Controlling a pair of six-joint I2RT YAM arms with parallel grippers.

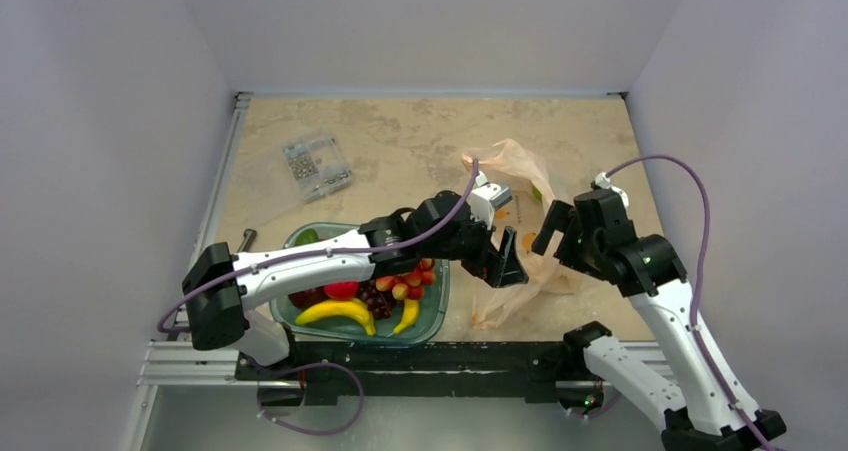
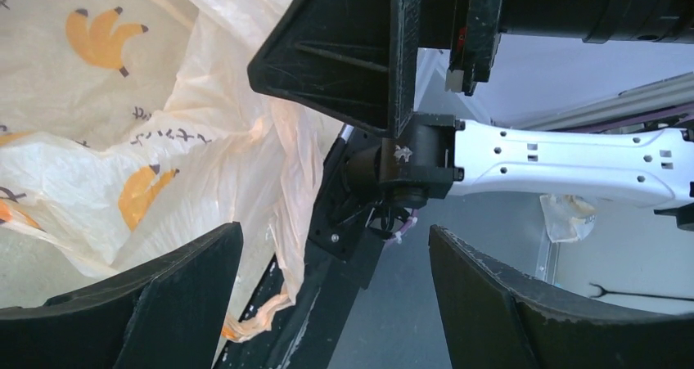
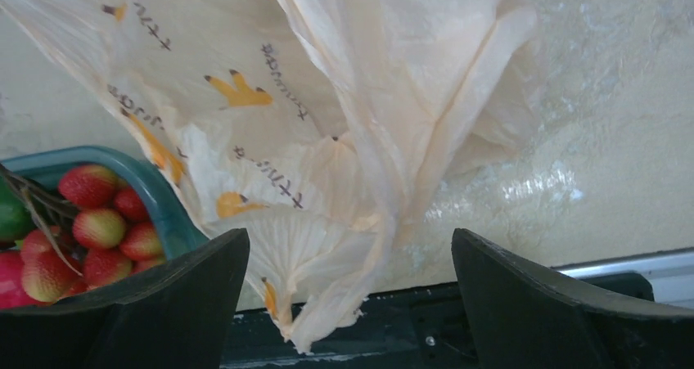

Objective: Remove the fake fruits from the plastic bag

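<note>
A teal tray (image 3: 160, 199) sits on the marble-patterned bench (image 1: 400, 141). It holds the fake fruits (image 1: 405, 283): a red-and-yellow berry bunch (image 3: 98, 226) by its right rim, a red ball (image 1: 342, 290) in the middle and a green piece (image 1: 307, 236) at its far left corner. Two yellow bananas (image 1: 338, 313) and dark grapes (image 1: 375, 297) lie with them. Just right of the tray lies the crumpled peach-pink plastic bag (image 1: 515, 176), printed with small orange bananas; another green piece can be seen inside it. The left arm reaches across above the tray, and the left fingers (image 2: 176, 299) are spread wide, gripping nothing, just past its right rim at the bag's edge. The right fingers (image 3: 164, 303) are also wide apart and empty, at the bag's side away from the tray. A clear box of small metal parts (image 1: 317, 164) rests beyond the tray's far left corner.
</note>
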